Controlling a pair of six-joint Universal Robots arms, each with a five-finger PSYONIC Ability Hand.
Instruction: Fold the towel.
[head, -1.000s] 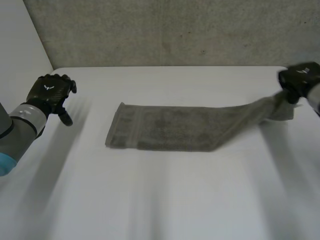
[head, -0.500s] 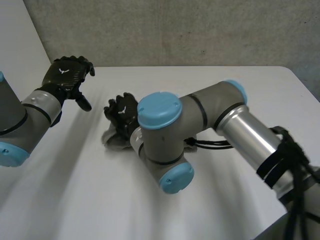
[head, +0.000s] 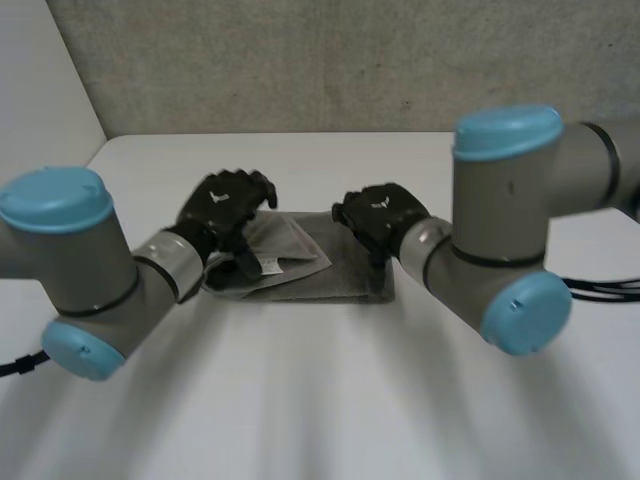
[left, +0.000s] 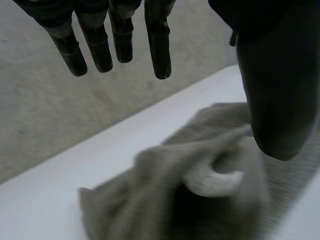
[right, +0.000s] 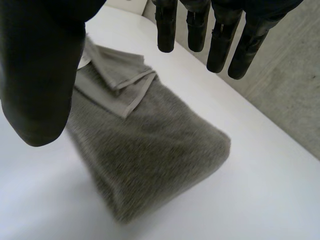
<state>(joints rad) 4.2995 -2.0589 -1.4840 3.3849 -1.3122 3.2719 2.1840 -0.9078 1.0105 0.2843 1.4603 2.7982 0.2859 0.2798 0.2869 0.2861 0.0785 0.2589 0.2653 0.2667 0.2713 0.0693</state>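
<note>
Head view, towel: one grey-brown terry towel (head: 320, 280), folded into a short flat block, lying on the white table (head: 320, 400) at its middle, between the two hands.
Long axis: across the table from the robot's left to its right; short ends toward the two arms, long edges toward the wall and toward the robot.
Top layer: one hemmed triangular flap (head: 292, 240) turned over on the left half, its point aimed toward the right end; one small white label (head: 268, 265) just beside it.
Count: one towel, one label, two hands, two arms.
Left hand: black left hand (head: 225, 205) over the towel's left end, just beside the flap.
Left wrist view, fingers: fingers (left: 159, 45) straight and slightly spread, pointing toward the wall, clear of the cloth; thumb (left: 275, 100) held apart, over the bunched cloth and the label; nothing pinched; contact of the thumb with the cloth not possible to tell.
Right hand: black right hand (head: 378, 215) over the far corner of the towel's right end.
Right wrist view, fingers: fingers (right: 219, 45) straight, side by side with small gaps, above the table beyond the towel; thumb (right: 40, 85) wide apart beside the flap end; no cloth between them.
Arms: grey left arm (head: 90, 270) and grey right arm (head: 500, 230), light-blue caps, reaching in from either side.
Background: rough grey wall (head: 350, 60) behind the table's far edge.
</note>
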